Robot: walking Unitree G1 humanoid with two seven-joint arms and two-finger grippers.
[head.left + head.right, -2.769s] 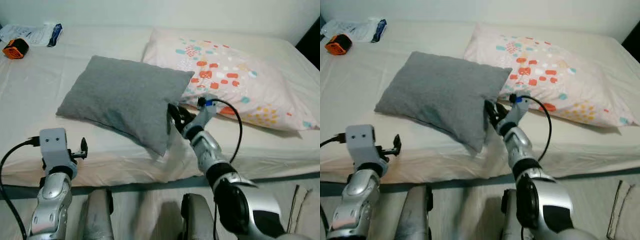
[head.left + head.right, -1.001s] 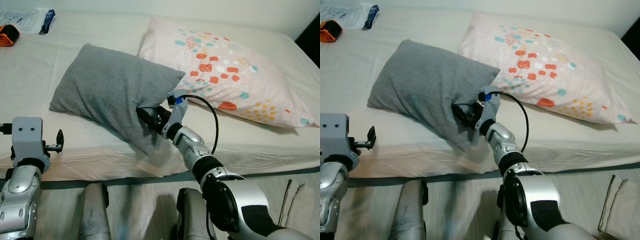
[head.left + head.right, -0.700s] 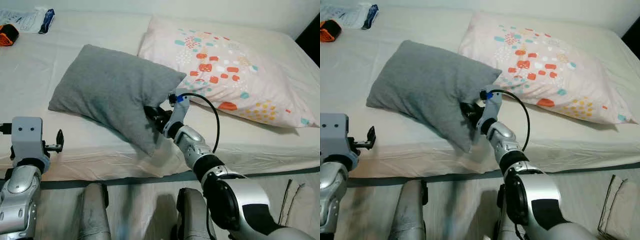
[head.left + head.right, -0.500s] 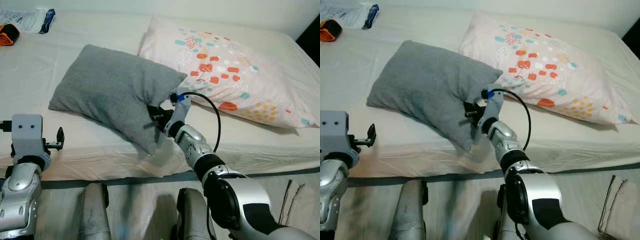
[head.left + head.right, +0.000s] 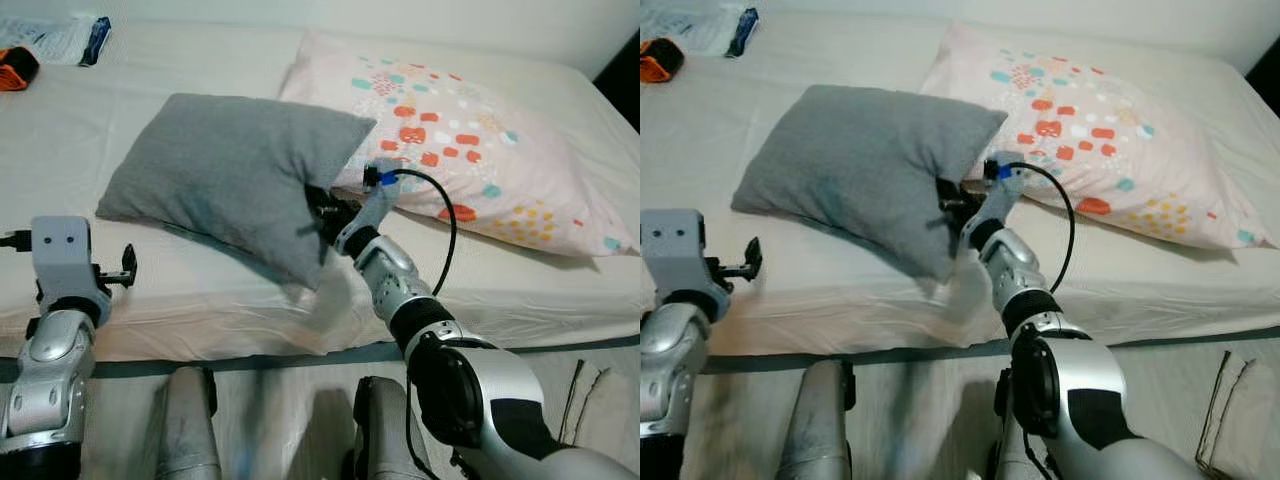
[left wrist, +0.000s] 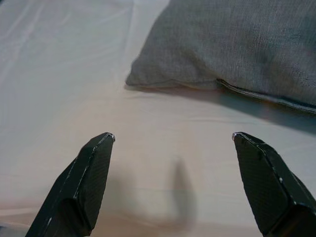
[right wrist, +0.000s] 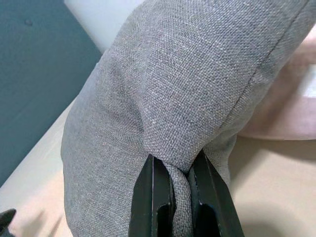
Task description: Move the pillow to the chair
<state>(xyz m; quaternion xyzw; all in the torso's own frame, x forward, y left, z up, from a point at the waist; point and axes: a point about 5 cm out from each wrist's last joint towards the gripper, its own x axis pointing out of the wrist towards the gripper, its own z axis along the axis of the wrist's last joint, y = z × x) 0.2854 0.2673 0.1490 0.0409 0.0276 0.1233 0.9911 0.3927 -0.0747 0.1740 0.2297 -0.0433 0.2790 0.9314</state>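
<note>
Our right gripper (image 7: pixel 180 185) pinches the grey pillow's (image 5: pixel 230 165) near-right edge; the pillow stretches far-left, our left gripper (image 6: pixel 173 163) wide open.

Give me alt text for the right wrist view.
The right gripper has its two black fingers shut on a pinched fold of the grey pillow, which bulges above them. A pale pink pillow sits just behind it, with the beige sheet below.

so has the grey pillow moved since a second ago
Yes. The grey pillow, pinched by the right pincer, has lifted and swung toward the patterned pillow, now overlapping its edge.
</note>
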